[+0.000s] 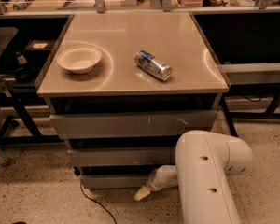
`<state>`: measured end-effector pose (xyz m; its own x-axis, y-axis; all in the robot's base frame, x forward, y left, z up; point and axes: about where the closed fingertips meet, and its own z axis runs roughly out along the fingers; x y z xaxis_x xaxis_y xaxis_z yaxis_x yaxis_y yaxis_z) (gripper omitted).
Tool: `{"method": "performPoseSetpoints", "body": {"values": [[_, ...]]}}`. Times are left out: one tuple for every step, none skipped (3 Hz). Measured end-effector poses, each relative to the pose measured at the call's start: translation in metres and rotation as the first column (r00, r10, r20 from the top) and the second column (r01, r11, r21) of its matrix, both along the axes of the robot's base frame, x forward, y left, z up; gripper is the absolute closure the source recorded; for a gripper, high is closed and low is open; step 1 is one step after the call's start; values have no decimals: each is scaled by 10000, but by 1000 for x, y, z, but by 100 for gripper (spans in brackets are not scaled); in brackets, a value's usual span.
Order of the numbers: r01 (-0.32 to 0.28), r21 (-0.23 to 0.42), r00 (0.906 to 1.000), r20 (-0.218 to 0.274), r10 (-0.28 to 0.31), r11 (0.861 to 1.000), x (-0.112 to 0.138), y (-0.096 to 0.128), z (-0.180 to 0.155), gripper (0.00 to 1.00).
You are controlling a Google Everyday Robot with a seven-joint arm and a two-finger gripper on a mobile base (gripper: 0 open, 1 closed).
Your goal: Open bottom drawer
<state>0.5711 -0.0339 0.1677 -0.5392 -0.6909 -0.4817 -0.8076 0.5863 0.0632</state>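
Note:
The bottom drawer (113, 181) is the slim grey front lowest in the cabinet, just above the floor. It stands about flush with the drawers above it. My gripper (142, 193) is low at the drawer's right part, right in front of its face, with its cream tip pointing down-left towards the floor. My big white arm (207, 176) reaches in from the lower right and hides the drawer's right end.
The mid-sized grey front (121, 156) and the tall scratched front (130, 124) sit above. On the tan top are a white bowl (79, 58) and a lying can (152, 65). A black cable (95, 204) runs over the speckled floor. Dark racks flank both sides.

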Motion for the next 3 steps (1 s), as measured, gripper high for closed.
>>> {"method": "performPoseSetpoints", "body": {"values": [[373, 51, 9977, -559, -370, 9993, -26, -21, 26, 0], [866, 180, 9910, -1040, -843, 9961, -61, -42, 64, 0], [1294, 41, 9840, -1243, -1279, 9916, -92, -58, 95, 0]]}}
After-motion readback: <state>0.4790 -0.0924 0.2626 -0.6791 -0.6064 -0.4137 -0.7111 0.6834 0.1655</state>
